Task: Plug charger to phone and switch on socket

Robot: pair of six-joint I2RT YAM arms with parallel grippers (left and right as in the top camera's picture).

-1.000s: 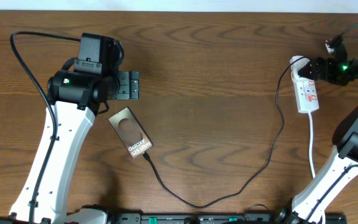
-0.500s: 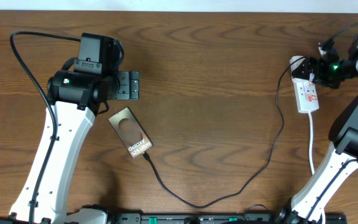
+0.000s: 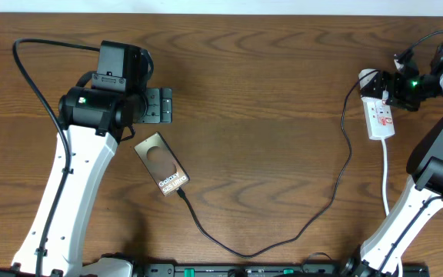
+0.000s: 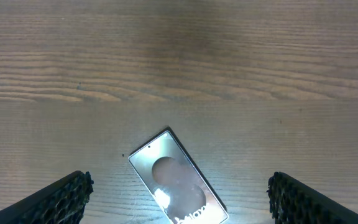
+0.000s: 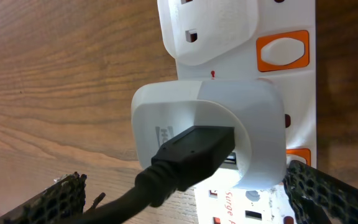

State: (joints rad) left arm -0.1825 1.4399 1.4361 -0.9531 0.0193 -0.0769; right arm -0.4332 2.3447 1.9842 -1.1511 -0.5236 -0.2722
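The phone point(image 3: 162, 165) lies flat on the table, its lettering toward the near edge. It also shows in the left wrist view point(image 4: 176, 180). The charger cable point(image 3: 314, 219) runs from the phone's near end, where its tip point(image 3: 181, 192) meets the phone, round to the socket strip point(image 3: 380, 115). My left gripper point(image 3: 158, 105) is open and empty, hovering just beyond the phone point(image 4: 179, 186). My right gripper point(image 3: 391, 88) is open over the strip's far end. In the right wrist view its fingers point(image 5: 188, 199) straddle a white adapter point(image 5: 241, 124) with the black plug point(image 5: 191, 152) in it. An orange switch point(image 5: 283, 51) sits beside it.
The strip's white cord point(image 3: 386, 177) trails toward the near edge by my right arm's base. A second white plug point(image 5: 207, 25) sits in the strip beyond the adapter. A black rail point(image 3: 244, 269) runs along the near edge.
My right gripper has shifted a little left, closer over the strip's far end, then held still. The left arm, phone and cable have not moved.
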